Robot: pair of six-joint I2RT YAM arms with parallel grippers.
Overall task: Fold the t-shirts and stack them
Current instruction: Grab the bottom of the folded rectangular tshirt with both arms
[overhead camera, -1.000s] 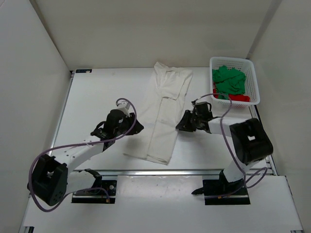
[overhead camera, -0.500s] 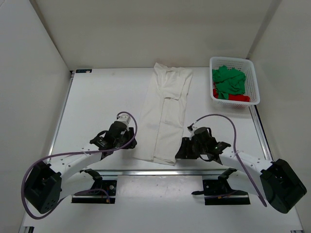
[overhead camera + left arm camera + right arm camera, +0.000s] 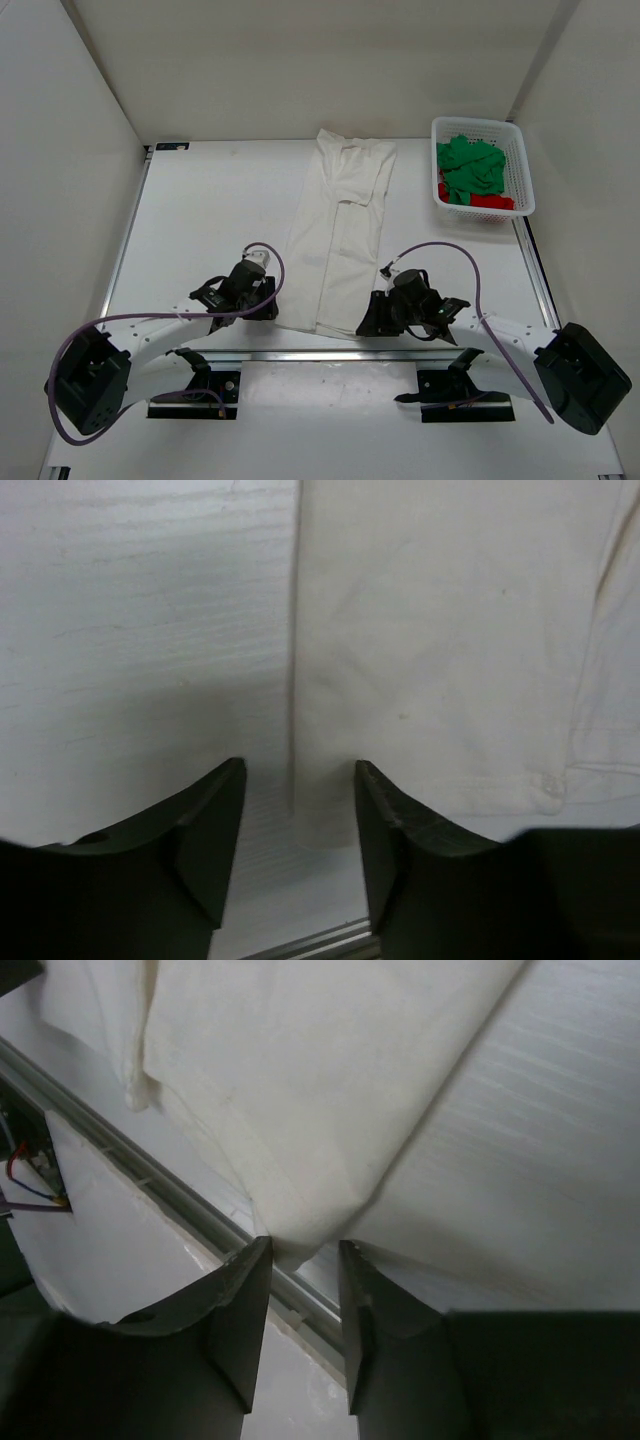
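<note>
1. Three t-shirts in view from above, on or beside a white table (image 3: 200,220).
2. White t-shirt (image 3: 340,230): lies flat as a long folded strip down the table's middle, running from 12 o'clock to 6 o'clock, with its near hem close to the metal rail (image 3: 300,353) along the table's near edge.
3. Green t-shirt (image 3: 472,165): sits crumpled in the white lattice basket (image 3: 522,190) at 2 o'clock, well apart from the white strip.
4. Red t-shirt (image 3: 490,202): shows only as patches beneath the green cloth, at the basket's 6 o'clock end.
5. Left gripper (image 3: 268,302): hangs low at 7 o'clock on the table, just beside the strip's near left corner.
6. Seen from the left wrist: fingers (image 3: 200,830) released and spread wide, straddling the strip's left edge, with the hem corner in the gap; grasps nothing.
7. Right gripper (image 3: 372,318): crouches at 5 o'clock, at the strip's near right corner.
8. Seen from the right wrist: fingers (image 3: 235,1320) parted by a narrower gap, unclenched, with the cloth's corner poking down between the tips above the rail; cannot tell whether either tip touches the fabric.
</note>
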